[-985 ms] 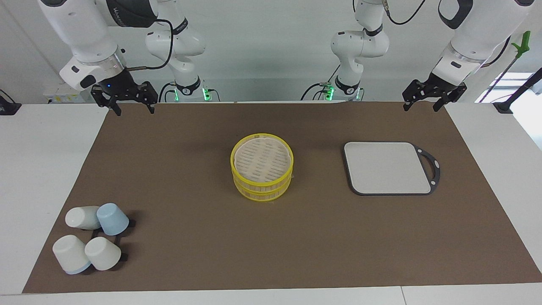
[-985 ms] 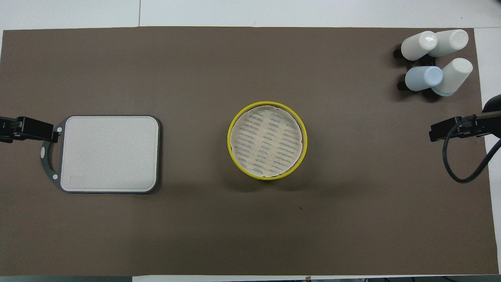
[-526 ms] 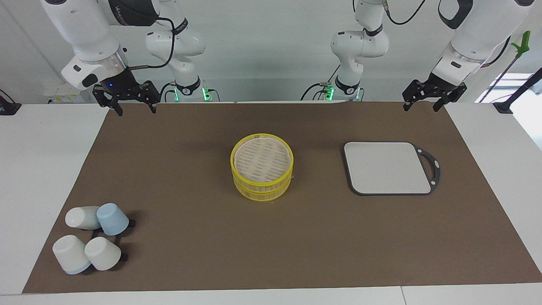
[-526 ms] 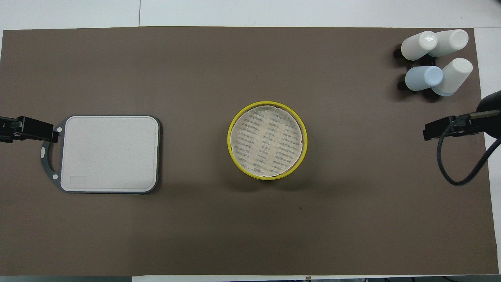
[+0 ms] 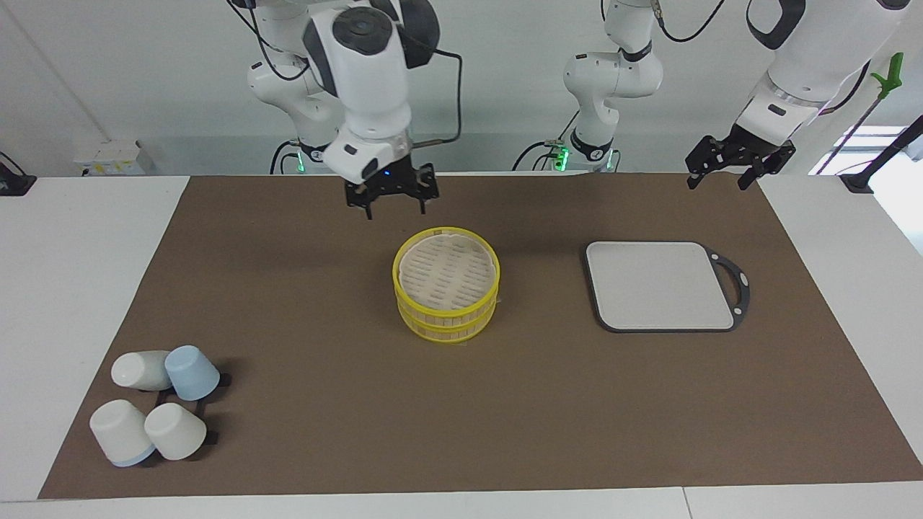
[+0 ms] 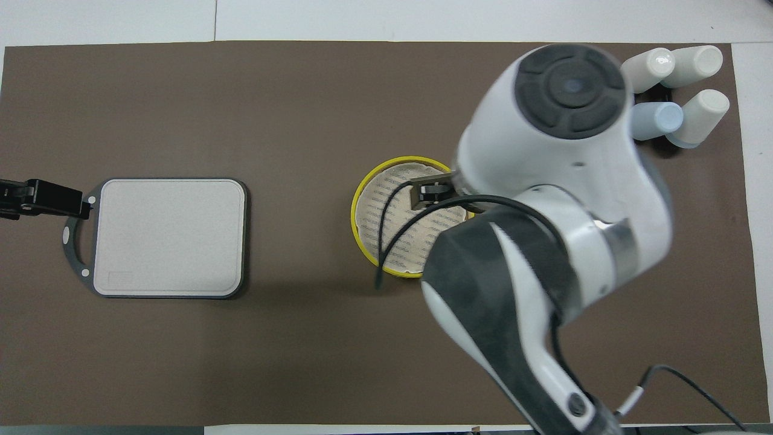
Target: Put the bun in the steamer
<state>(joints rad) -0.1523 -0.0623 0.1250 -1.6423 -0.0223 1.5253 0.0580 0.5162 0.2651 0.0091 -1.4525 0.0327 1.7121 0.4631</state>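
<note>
The steamer (image 5: 445, 285) stands in the middle of the brown mat, a yellow-rimmed basket with its slatted top piece on it. In the overhead view the steamer (image 6: 369, 212) is partly covered by my right arm (image 6: 543, 181). My right gripper (image 5: 394, 207) is open and empty, in the air over the steamer. My left gripper (image 5: 721, 180) is open and empty and waits above the mat at the left arm's end; it also shows in the overhead view (image 6: 42, 199). No bun is in view.
A flat grey dark-edged board (image 5: 656, 285) lies beside the steamer toward the left arm's end, and shows in the overhead view (image 6: 169, 235). Several white and pale-blue cups (image 5: 155, 407) sit on a black rack at the right arm's end, farther from the robots.
My right arm has swung from its own end of the mat to the steamer, its gripper still open. The left arm, steamer, board and cups have not moved.
</note>
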